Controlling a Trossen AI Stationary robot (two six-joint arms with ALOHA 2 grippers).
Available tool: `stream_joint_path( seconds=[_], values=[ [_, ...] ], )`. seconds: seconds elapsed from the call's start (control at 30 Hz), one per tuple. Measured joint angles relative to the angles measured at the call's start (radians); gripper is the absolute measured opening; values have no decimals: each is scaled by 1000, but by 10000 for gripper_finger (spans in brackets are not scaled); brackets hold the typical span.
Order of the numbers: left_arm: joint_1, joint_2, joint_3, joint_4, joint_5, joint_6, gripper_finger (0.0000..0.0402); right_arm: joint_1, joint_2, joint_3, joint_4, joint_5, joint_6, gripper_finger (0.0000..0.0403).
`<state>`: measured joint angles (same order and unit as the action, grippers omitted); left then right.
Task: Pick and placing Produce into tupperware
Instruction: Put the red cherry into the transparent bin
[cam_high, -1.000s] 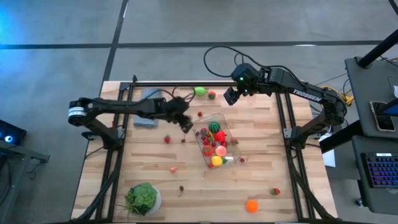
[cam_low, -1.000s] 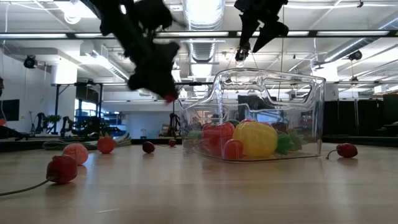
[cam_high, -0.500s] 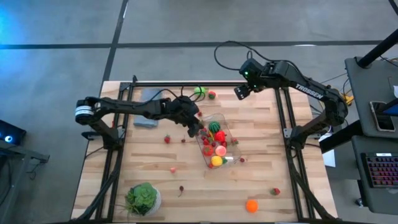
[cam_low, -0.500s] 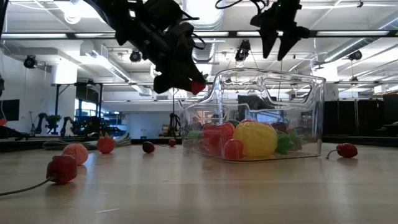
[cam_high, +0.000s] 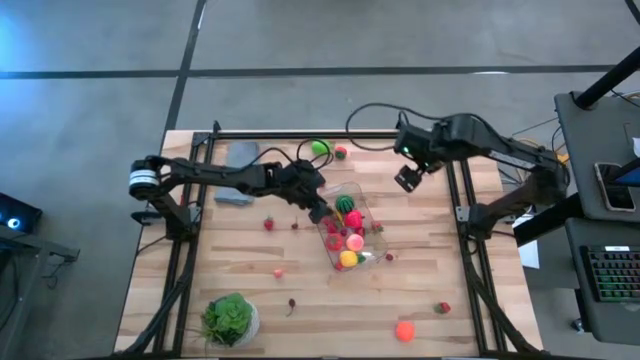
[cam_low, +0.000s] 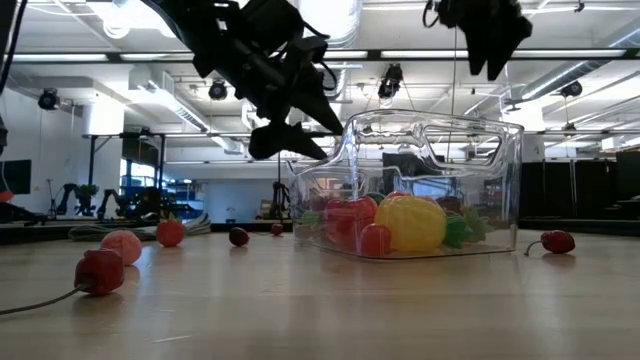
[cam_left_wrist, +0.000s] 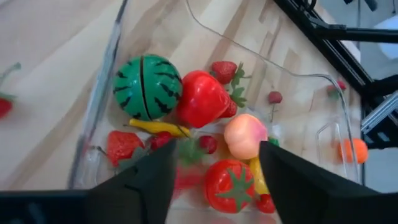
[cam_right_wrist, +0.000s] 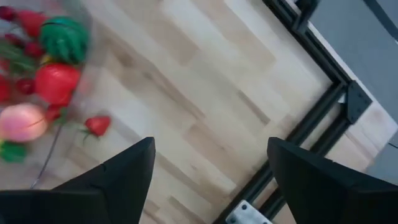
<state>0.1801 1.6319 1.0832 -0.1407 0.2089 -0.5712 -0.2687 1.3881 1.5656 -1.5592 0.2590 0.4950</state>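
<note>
Jaws of the left gripper (cam_left_wrist: 214, 180) stand parted and hold nothing, poised over the upper left edge of the clear tupperware (cam_high: 368, 222), which sits at the centre of the high view on the wooden bench (cam_high: 420, 280). Through that wrist view the tub's contents show plainly: a striped green melon (cam_left_wrist: 147, 87), a red pepper-like piece (cam_left_wrist: 203, 98), a peach (cam_left_wrist: 245, 135), a tomato (cam_left_wrist: 233, 184), a strawberry (cam_left_wrist: 224, 71) and a yellow piece (cam_left_wrist: 157, 127). In the low view the left gripper (cam_low: 300, 120) hangs at the upper left of the tub's rim, its two fingers spread.

Jaws of the right gripper (cam_right_wrist: 208, 180) also stand wide and empty; this gripper (cam_high: 407, 179) hovers in the upper right of the high view, well apart from the tub, above bare bench near the black frame rail (cam_right_wrist: 311, 124).

Loose produce lies scattered around the tub: a small strawberry (cam_high: 390, 256) just beside its lower right corner, a red berry (cam_high: 269, 224) left of it, an orange (cam_high: 404, 330) and a red piece (cam_high: 443, 308) toward the lower right, a green fruit (cam_high: 320, 148) and a red one (cam_high: 341, 153) at the top edge. A leafy green head (cam_high: 230, 318) sits at lower left, and a grey cloth (cam_high: 238, 160) at upper left.
</note>
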Motion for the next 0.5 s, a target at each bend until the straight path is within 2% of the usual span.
stream_joint_path(
  seconds=[0.2,0.37,0.5],
  values=[
    [-4,4,-1,0,-12,-107,281,118,-89,-77,8,3,59,324],
    [-12,-38,0,-2,-16,-134,288,225,-175,-220,49,-5,19,325],
    [-36,-90,0,-28,-28,-189,288,335,-269,-386,192,-78,12,320]
  ],
)
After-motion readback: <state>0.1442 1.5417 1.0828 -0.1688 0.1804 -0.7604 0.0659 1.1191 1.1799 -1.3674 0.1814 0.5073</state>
